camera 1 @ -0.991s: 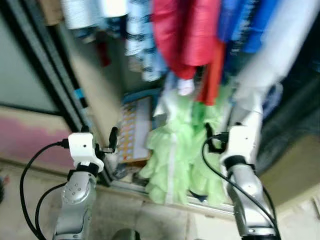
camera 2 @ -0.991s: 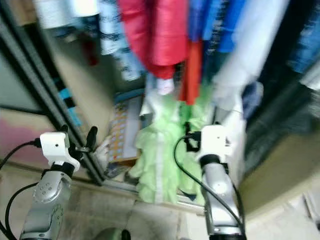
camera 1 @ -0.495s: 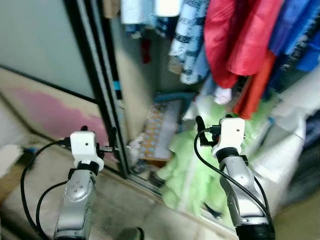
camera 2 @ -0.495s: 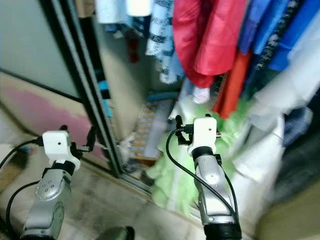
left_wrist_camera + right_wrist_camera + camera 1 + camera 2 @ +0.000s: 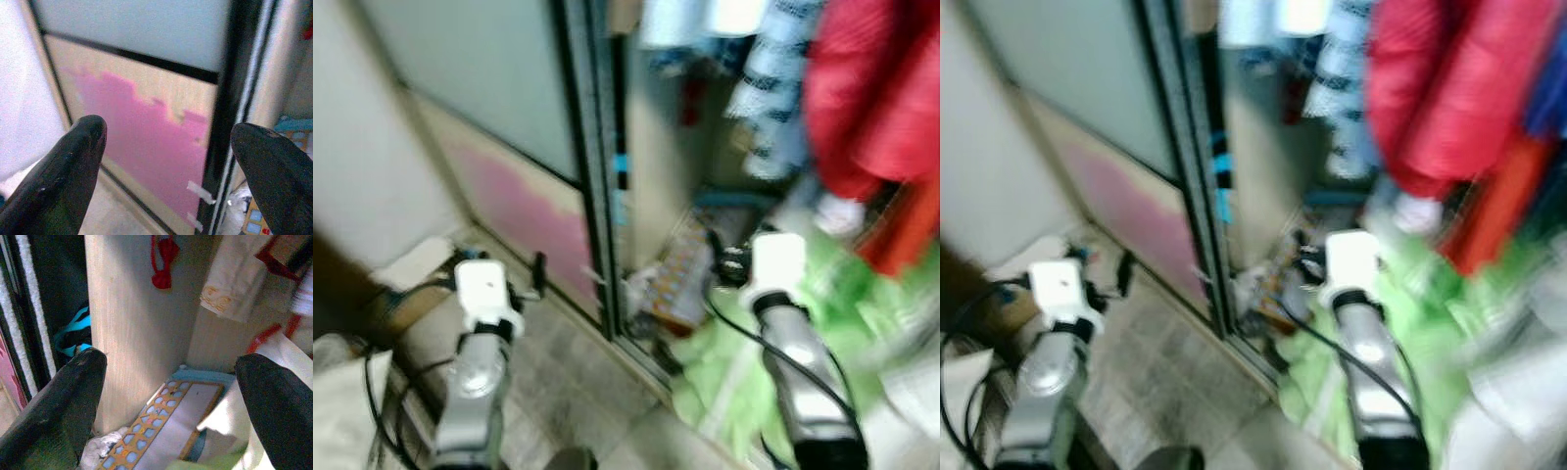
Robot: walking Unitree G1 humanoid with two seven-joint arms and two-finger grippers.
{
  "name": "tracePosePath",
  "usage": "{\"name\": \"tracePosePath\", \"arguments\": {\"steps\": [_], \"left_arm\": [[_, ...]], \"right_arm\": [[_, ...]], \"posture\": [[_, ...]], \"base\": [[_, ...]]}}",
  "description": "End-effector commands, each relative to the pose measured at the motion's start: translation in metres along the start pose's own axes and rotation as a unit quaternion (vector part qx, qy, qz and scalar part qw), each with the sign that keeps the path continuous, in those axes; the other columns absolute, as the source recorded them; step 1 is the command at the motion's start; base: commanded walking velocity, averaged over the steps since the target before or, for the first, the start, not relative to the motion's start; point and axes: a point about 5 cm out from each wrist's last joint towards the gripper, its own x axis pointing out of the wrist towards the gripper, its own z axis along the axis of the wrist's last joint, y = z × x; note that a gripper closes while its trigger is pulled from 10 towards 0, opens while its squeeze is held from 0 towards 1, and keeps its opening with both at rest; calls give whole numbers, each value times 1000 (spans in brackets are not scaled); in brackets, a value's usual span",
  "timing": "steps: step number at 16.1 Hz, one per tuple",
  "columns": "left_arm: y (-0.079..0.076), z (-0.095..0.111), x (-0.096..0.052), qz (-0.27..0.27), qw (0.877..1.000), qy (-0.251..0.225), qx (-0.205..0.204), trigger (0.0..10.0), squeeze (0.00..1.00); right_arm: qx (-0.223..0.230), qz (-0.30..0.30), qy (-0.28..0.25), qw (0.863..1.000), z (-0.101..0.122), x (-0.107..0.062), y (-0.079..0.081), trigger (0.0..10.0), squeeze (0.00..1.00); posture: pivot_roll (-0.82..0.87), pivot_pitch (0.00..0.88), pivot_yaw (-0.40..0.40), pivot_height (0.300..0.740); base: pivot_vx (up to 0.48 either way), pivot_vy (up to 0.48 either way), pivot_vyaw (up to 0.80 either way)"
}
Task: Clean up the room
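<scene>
Wardrobe (image 5: 636, 196) ajar, patterned board (image 5: 161, 431), no legible writing

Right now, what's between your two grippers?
In the left eye view, the dark sliding-door frame stands between the left gripper and the right gripper, with bare floor at its foot.

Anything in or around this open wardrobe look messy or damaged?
Yes. A light green ruffled garment lies heaped on the wardrobe floor and spills over the door track. A flat patterned board leans askew beside it. The sliding door's pink panel has a ragged, patchy edge and bits of tape.
</scene>
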Motion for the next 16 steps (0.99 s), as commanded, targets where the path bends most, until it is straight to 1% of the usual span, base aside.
{"name": "tracePosePath", "arguments": {"steps": [1,4,6,7,8,9,10,12,14,15,16], "left_arm": [[8,-1,-1,20,1000,4,11,10000,0],[11,0,-3,44,999,0,2,10000,0],[11,-1,-6,56,998,-2,-1,10000,0],[10,-1,-6,56,998,-3,2,10000,0],[10,-1,-6,54,999,-4,4,10000,0],[9,0,-5,45,999,-7,12,10000,0],[8,1,-4,38,999,-8,20,10000,0],[11,2,-2,40,999,-8,22,10000,0],[12,4,0,46,999,-8,26,10000,0],[12,5,0,37,999,-11,33,10000,0],[13,5,-2,44,999,-12,24,10000,0]], "right_arm": [[14,19,-9,1000,4,5,8,10000,0],[11,37,-9,999,6,11,12,10000,0],[12,48,-9,999,7,16,17,10000,0],[18,57,-11,998,7,17,23,10000,0],[19,59,-11,998,7,17,25,10000,0],[21,60,-11,998,6,16,28,10000,0],[13,57,-9,998,3,13,30,10000,0],[26,45,-3,999,-3,8,28,10000,0],[27,38,-1,999,-5,4,27,10000,0],[29,32,-1,999,-5,4,26,10000,0],[29,30,-3,999,-4,3,24,10000,0]], "posture": [[24,0,-18,740],[51,0,-51,740],[68,0,-68,740],[72,0,-69,740],[72,0,-69,740],[66,0,-53,740],[59,0,-32,740],[56,0,-16,740],[39,0,1,740],[35,0,8,740],[41,0,20,740]], "base": [[0,0,463],[0,0,0],[0,0,0],[0,0,0],[0,0,0],[0,0,0],[0,0,800],[0,0,800],[0,0,800],[0,0,800],[0,0,800]]}}
